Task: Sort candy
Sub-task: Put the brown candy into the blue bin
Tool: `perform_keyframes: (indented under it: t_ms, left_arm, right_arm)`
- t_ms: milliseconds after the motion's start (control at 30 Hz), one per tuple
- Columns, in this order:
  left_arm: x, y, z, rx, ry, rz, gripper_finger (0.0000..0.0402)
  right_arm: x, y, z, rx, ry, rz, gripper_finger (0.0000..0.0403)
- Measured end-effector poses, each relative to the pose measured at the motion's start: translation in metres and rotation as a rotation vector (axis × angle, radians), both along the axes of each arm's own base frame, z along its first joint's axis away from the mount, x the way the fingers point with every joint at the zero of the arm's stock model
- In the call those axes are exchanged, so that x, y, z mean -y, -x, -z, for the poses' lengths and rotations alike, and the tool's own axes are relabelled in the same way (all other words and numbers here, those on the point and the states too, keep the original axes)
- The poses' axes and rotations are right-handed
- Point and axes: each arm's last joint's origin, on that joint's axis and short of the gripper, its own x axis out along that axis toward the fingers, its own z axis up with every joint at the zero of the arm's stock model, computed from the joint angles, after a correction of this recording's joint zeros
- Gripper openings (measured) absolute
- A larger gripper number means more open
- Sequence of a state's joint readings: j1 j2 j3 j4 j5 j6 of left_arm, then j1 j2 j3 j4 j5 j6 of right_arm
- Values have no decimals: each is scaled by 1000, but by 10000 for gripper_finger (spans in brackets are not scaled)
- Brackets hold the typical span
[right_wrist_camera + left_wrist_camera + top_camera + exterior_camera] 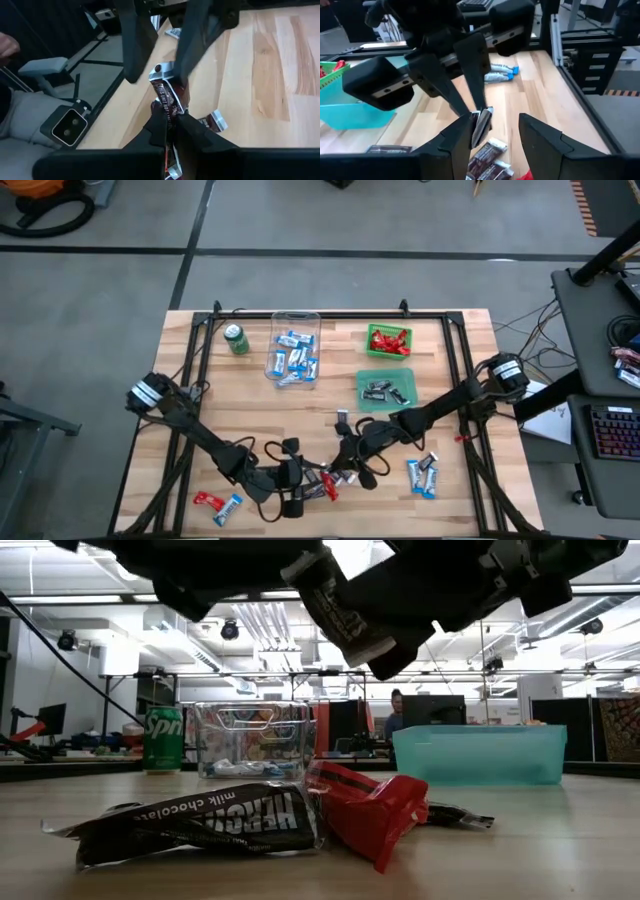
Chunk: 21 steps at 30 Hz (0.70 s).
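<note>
My right gripper (170, 119) is shut on a black-and-silver candy bar (167, 97) above the table's near middle. My left gripper (495, 142) is open. Its two fingers (131, 45) stand on either side of the bar's free end (162, 70); I cannot tell whether one finger touches it. Below them a black chocolate bar (200, 825) and a red candy (365, 810) lie flat on the wood. In the high view both grippers meet near this small pile (325, 485). My right gripper pinches the black-and-silver bar between its two fingers, on the wrapper's flat faces (169, 107). The bar runs along the fingers, and its free end sticks out past the fingertips (481, 127). The fingers come slanting slightly downward from the table's right. The bar is lifted clear of the table.
At the back stand a clear box (295, 345) with blue-and-white candy, a green bin (388, 340) with red candy, a teal tray (385, 388) with dark candy, and a green can (236, 338). Loose candy lies at the near right (422, 475) and near left (218, 502).
</note>
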<state>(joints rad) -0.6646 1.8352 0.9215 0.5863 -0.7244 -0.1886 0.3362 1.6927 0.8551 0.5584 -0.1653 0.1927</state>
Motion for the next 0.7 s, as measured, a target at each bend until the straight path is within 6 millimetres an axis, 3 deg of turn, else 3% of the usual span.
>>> perform_keyframes:
  t_ms: [133,367,700]
  left_arm:
    - [0,-3,4,26,-10,-44,121]
    - [0,-3,2,38,0,-51,11]
    - [0,5,-7,84,203,-186,1]
  right_arm:
    - [0,0,-1,-5,-17,7,13]
    - [-2,0,-1,-6,-23,3,24]
    - [2,4,-14,-7,-11,81,157]
